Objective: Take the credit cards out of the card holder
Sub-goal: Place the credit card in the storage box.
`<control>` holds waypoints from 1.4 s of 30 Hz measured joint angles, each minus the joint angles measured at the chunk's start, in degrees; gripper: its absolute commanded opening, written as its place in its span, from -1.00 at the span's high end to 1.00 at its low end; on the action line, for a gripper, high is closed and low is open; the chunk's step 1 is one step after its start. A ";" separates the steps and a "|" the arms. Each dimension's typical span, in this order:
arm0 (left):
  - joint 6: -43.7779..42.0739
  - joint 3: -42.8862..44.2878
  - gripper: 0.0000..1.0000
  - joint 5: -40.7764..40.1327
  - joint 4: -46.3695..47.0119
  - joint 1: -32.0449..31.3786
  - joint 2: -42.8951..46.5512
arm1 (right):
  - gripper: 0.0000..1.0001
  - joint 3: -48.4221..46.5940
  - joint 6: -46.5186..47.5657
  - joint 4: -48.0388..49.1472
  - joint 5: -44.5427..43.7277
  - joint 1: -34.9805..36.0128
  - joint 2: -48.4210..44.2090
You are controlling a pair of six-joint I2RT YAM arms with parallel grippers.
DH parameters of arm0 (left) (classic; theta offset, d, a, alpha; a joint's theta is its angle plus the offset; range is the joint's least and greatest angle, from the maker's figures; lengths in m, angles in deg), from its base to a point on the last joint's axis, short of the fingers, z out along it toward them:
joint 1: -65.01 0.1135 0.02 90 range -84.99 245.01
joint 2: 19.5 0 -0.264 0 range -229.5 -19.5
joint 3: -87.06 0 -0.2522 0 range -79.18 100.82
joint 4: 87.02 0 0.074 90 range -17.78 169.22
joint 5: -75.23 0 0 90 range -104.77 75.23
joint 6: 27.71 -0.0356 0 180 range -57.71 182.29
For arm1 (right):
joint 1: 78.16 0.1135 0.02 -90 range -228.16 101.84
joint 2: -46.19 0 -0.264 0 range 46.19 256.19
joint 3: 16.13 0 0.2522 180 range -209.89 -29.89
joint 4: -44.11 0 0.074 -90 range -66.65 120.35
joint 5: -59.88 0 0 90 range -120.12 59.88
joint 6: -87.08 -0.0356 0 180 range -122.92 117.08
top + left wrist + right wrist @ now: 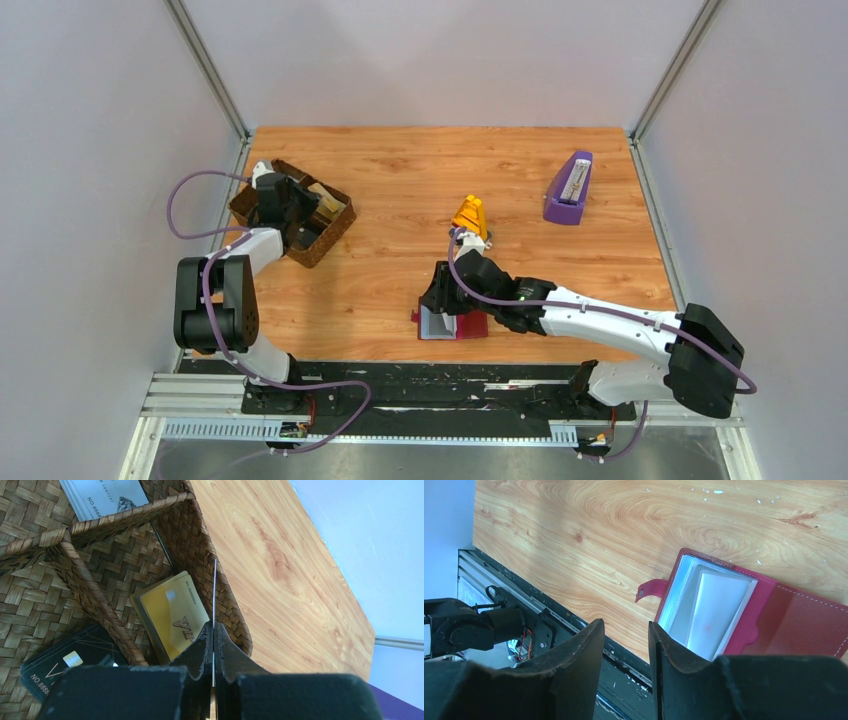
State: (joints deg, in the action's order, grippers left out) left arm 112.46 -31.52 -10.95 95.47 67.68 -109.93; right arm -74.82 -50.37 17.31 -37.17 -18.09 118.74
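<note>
The dark red card holder [472, 325] lies open near the table's front edge, its pale plastic sleeves [709, 610] fanned upward and its snap tab [650, 587] pointing left. My right gripper [626, 625] hovers over the holder's left edge, open, with nothing between its fingers. My left gripper [214, 627] is over the brown wicker basket [225, 605] at the far left, shut on a thin credit card [215, 590] seen edge-on. Below it in the basket lie a gold VIP card [172, 615], a black card [65, 660] and pale cards [105, 495] in separate compartments.
A purple wedge-shaped stand [570, 190] sits at the back right. A yellow-orange object [470, 215] stands mid-table just beyond my right arm. The basket [330, 240] has woven dividers. The black rail [400, 375] runs along the near edge.
</note>
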 measured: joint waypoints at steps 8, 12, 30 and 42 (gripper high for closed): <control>0.74 0.00 0.87 0.00 -0.66 0.00 -0.02 | 0.19 0.28 0.00 0.04 -0.02 -0.26 -0.35; 1.03 0.00 0.79 0.22 -0.63 0.00 -0.66 | 0.19 0.87 0.02 0.02 -0.17 -0.39 -1.36; 1.09 0.85 0.45 0.44 -3.34 0.00 -2.49 | 0.16 1.07 0.24 0.00 -0.46 -1.03 -2.91; 0.90 1.97 0.39 0.66 -5.25 0.00 -2.56 | 0.16 1.07 0.68 0.02 -0.46 -1.14 -2.91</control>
State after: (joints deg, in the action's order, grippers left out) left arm 113.36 -29.55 -10.30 90.23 67.68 -112.49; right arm -73.75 -49.69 17.34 -37.62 -19.22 115.84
